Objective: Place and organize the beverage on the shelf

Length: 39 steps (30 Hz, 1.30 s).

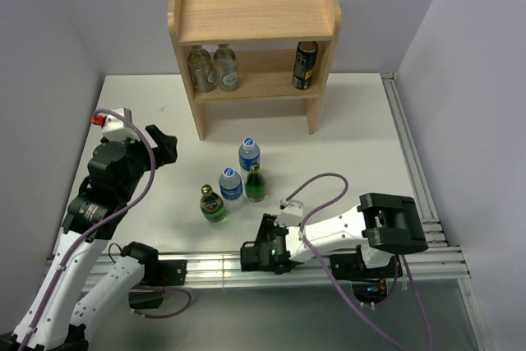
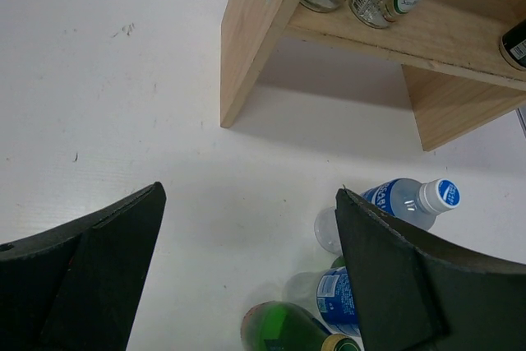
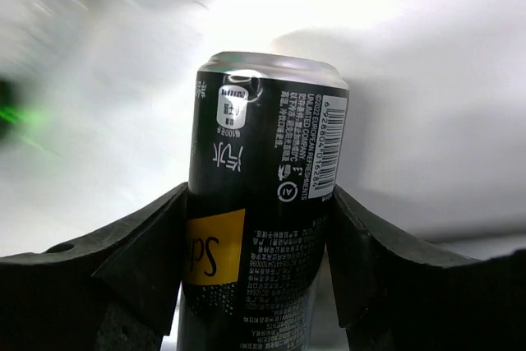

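Right hand (image 3: 257, 203) clamped on black can (image 3: 263, 137) | left hand (image 2: 249, 195) spread wide | white table (image 1: 362, 137) | pale walls (image 1: 99, 6)

White matte table (image 1: 353, 129), with a faint scuff mark (image 2: 127, 30) visible in the left wrist view. A slotted aluminium rail (image 1: 205, 262) borders its near edge and a second rail (image 1: 411, 145) its right edge. Pale grey walls (image 1: 49, 30) enclose three sides.

You have the light-wood shelf (image 1: 255, 18) upright at twelve o'clock, two clear bottles (image 1: 213, 69) and a dark can (image 1: 305, 65) on its lower board. Four bottles (image 1: 231, 185) stand clustered mid-table. At six o'clock, the right gripper (image 3: 261, 232) clamps a black can (image 3: 267, 145).
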Each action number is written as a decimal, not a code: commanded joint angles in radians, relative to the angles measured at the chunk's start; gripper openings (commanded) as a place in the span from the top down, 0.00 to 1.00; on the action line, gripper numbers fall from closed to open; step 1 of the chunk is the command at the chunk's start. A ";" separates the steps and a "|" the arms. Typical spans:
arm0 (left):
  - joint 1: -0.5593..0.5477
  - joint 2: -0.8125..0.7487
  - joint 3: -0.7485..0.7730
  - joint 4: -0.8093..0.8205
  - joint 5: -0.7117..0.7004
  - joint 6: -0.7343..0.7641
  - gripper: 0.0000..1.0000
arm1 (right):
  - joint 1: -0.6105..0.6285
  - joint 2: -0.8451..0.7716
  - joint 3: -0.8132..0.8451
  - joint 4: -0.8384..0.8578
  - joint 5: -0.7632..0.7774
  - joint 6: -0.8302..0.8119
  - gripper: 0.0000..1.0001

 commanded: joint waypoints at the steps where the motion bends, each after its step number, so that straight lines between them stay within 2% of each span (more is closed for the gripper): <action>1: 0.005 0.004 -0.001 0.024 0.000 0.020 0.09 | 0.072 -0.050 0.148 -0.532 0.103 0.215 1.00; 3: 0.005 0.004 -0.002 0.025 0.000 0.020 0.09 | 0.089 -0.077 0.208 -0.676 0.162 0.249 1.00; 5: 0.005 0.004 -0.002 0.025 -0.003 0.020 0.09 | 0.089 -0.102 0.284 -0.727 0.238 0.251 1.00; 10: 0.005 0.007 -0.004 0.024 -0.004 0.019 0.09 | 0.071 -0.177 0.342 -0.726 0.392 0.203 1.00; 14: 0.005 0.009 -0.001 0.025 -0.004 0.020 0.09 | 0.057 -0.186 0.399 -0.726 0.629 0.131 1.00; 20: 0.005 0.015 -0.004 0.025 -0.007 0.022 0.09 | -0.052 -0.151 0.615 -0.725 0.907 -0.151 1.00; 22: 0.005 0.016 -0.002 0.025 -0.009 0.022 0.09 | -0.086 -0.092 0.750 -0.725 1.006 -0.350 1.00; 23: 0.005 0.018 -0.002 0.024 -0.009 0.022 0.09 | -0.118 -0.058 0.806 -0.715 1.009 -0.457 1.00; 24: 0.005 0.018 -0.004 0.025 -0.009 0.022 0.09 | -0.147 -0.018 0.953 -0.717 1.009 -0.640 1.00; 25: 0.005 0.019 -0.002 0.025 -0.007 0.022 0.09 | -0.187 0.067 1.032 -0.723 1.007 -0.728 1.00; 27: 0.005 0.021 -0.001 0.025 -0.010 0.022 0.09 | -0.280 0.119 1.168 -0.717 1.009 -0.900 1.00; 33: 0.006 0.024 -0.001 0.024 -0.015 0.023 0.09 | -0.443 0.283 1.489 -0.722 0.962 -1.240 1.00; 35: 0.009 0.025 0.001 0.024 -0.013 0.022 0.09 | -0.456 0.263 1.517 -0.709 0.901 -1.248 1.00; 38: 0.019 0.032 0.001 0.024 -0.007 0.023 0.09 | -0.482 0.109 1.372 -0.361 0.706 -1.550 1.00; 39: 0.019 0.033 0.001 0.025 -0.004 0.022 0.09 | -0.486 0.038 1.171 -0.018 0.490 -1.798 1.00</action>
